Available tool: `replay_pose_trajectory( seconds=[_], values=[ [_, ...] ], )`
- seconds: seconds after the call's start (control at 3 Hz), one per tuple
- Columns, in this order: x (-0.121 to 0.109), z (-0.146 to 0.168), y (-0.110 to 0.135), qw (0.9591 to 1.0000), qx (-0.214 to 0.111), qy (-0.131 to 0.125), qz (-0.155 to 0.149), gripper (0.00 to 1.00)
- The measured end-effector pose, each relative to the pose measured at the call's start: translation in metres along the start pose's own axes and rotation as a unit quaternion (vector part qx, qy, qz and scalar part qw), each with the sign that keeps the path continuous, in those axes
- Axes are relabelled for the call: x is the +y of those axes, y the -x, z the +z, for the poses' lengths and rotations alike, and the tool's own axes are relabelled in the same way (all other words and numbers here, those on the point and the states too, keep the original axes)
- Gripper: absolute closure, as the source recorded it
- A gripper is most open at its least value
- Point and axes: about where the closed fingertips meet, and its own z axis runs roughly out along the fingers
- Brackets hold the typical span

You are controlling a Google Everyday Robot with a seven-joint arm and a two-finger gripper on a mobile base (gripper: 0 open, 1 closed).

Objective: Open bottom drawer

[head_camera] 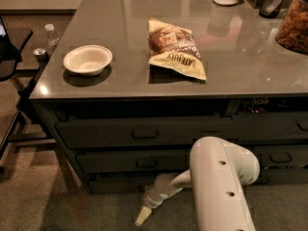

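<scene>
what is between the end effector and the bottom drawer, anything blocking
Nothing visible blocks it. The end effector hangs low over the carpet, just in front of the bottom drawer, with no object between them. The robot's own arm covers the middle of the drawer front, so only the left end of its handle can be seen.

The drawer (114, 183) is a wide, dark grey strip, the lowest and slimmest front in its stack of three. It lies level and looks shut, its front in line with the taller fronts above it, and no interior shows. The gripper (143, 216) hangs low over the floor, just below and in front of the drawer's middle. From there the front runs out to the gripper's left in shadow. Its centre handle and right part are partly hidden behind the arm.
</scene>
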Motion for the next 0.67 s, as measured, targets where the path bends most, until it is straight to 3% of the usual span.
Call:
replay_pose_trajectory(
  seconds=[0.67],
  values=[
    [0.0085,0.0117,-0.0156,0.9991,0.035,0.023,0.0,0.0]
  ],
)
